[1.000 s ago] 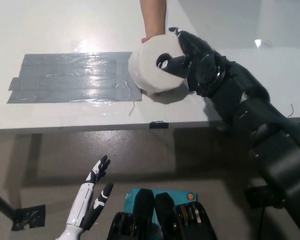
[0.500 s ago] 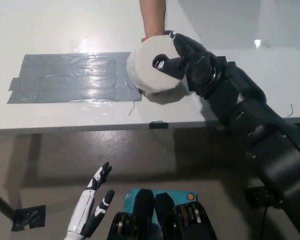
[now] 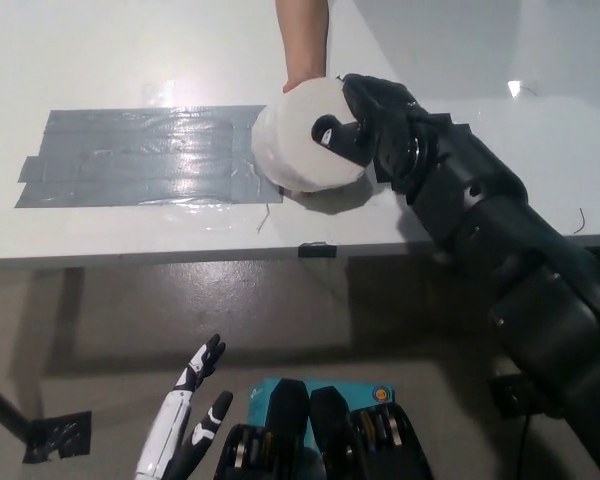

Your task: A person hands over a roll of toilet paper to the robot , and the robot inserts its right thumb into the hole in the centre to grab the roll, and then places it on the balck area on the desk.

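Above the desk (image 3: 100, 60), just right of the tape patch (image 3: 130, 155), I see the roll (image 3: 300, 150) held in the air. The right hand (image 3: 365, 125) grips the roll, thumb in the centre hole, fingers wrapped over its far side. A person's hand (image 3: 305, 45) touches the roll from behind. The left hand (image 3: 185, 425) hangs low at lower left, holding nothing, fingers spread.
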Robot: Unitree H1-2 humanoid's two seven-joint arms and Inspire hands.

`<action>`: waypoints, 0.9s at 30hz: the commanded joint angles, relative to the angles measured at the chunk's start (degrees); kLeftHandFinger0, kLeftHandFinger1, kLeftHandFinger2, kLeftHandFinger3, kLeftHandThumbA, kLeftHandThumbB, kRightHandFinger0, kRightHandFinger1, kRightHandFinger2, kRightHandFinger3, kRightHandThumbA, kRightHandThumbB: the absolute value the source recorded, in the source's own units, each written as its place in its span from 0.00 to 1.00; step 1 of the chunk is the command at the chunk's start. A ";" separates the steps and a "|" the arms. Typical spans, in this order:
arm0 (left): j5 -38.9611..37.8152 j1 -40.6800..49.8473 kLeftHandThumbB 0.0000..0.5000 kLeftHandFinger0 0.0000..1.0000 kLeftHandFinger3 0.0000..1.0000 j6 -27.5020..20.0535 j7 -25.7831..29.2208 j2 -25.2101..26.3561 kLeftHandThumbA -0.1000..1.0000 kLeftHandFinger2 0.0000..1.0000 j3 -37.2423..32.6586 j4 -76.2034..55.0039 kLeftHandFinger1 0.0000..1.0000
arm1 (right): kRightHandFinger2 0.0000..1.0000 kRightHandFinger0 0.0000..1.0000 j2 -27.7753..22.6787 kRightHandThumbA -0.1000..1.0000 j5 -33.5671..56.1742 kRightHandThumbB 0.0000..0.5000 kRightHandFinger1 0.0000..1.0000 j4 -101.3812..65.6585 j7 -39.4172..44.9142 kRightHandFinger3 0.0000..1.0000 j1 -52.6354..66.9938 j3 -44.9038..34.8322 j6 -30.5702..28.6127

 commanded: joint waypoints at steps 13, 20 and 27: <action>0.16 -0.74 0.45 1.00 1.00 -1.92 0.94 0.25 0.95 1.00 0.01 -1.37 1.00 | 0.58 0.27 -0.92 0.00 10.49 0.40 0.50 0.20 -4.49 0.48 2.15 -15.91 -2.53; 0.09 -0.79 0.48 1.00 1.00 -1.30 0.93 0.22 0.96 1.00 0.18 -1.29 1.00 | 0.99 0.08 -0.71 0.00 23.91 0.33 0.58 -0.70 -2.26 0.99 0.66 -35.32 -5.17; 0.81 -0.91 0.43 1.00 1.00 -2.14 1.55 0.20 0.96 1.00 0.18 -0.44 1.00 | 0.98 0.00 -1.53 0.00 35.01 0.31 0.53 -1.53 1.52 0.93 -0.91 -51.78 -3.46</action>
